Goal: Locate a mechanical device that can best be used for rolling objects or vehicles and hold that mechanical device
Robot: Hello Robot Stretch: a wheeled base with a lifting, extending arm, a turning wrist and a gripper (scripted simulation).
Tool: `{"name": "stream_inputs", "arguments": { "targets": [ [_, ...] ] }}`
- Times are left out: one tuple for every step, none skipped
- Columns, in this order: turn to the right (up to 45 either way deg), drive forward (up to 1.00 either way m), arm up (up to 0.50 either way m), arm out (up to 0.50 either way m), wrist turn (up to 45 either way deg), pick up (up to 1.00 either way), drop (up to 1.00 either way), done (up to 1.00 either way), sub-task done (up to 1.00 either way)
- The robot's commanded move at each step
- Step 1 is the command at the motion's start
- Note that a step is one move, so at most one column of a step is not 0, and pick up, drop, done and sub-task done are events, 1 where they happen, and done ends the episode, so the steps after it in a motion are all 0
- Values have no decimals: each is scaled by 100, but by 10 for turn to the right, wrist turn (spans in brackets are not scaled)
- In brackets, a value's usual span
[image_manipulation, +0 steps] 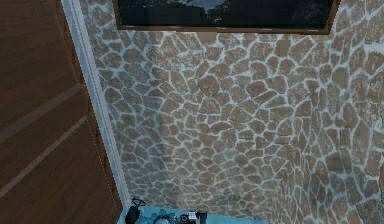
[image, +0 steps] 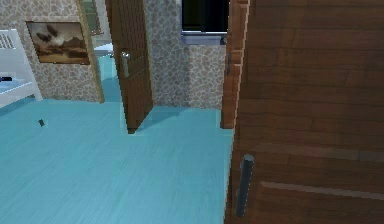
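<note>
Searching | gripper (image_manipulation: 140,210) by stone wall (image_manipulation: 230,120), finger spread: cannot tell | small dark blob (image: 40,122) on floor (image: 120,170), forward view's left, well apart from gripper, possibly target

Home: wooden door (image: 131,62), framed wall picture (image: 58,42).

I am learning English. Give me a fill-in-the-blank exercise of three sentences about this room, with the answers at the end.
In the forward view, the narrow brown wooden door beyond the turquoise floor stands ____.
The brown framed picture hangs on the forward view's ____ side.
In the arm side view, the beige wall shows a pattern of irregular ____.
Answers: open; left; stones.
</note>
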Motion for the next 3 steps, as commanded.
{"name": "stream_inputs", "arguments": {
  "targets": [
    [0, 0, 0, 0, 450, 0, 0, 0, 0],
    [0, 0, 0, 0, 390, 0, 0, 0, 0],
    [0, 0, -30, 0, 0, 0, 0, 0, 0]
  ]
}}
